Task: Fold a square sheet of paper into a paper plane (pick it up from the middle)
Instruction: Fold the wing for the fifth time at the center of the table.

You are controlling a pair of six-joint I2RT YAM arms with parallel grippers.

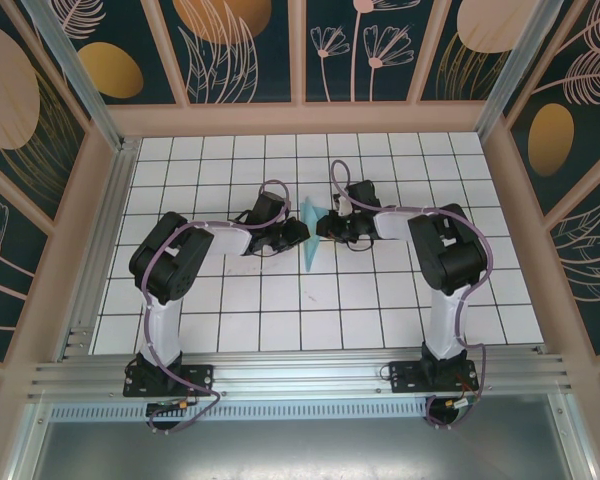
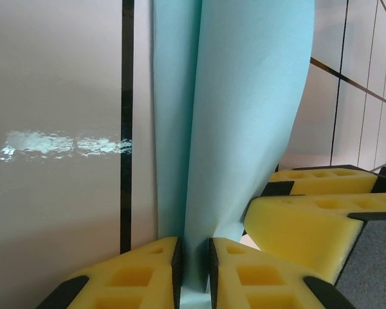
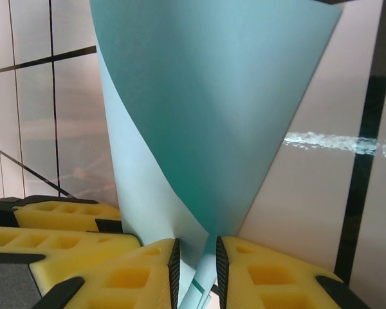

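Left side first: the left gripper (image 2: 194,261) is part open around the sheet of paper (image 2: 244,122), its yellow pads (image 2: 141,270) a little apart with only the turquoise layers between them. From there the sheet fans out ahead of the gripper, folded over on itself, one layer bowing loose. It looks feather-light and floppy, and I'd say it will crease or tear wherever it's squeezed carelessly. The hold belongs close in on the folded spine, not out on the free flap. From above, the paper stands on edge right between the two grippers; whether its lower edge touches the bench (image 1: 230,310) I can't tell. Over to the right now: the right gripper (image 3: 197,267) is still closing on the same sheet from the opposite side. Its jaws are still a little apart, with the narrow end of the fold between them and the wide end spreading out ahead.
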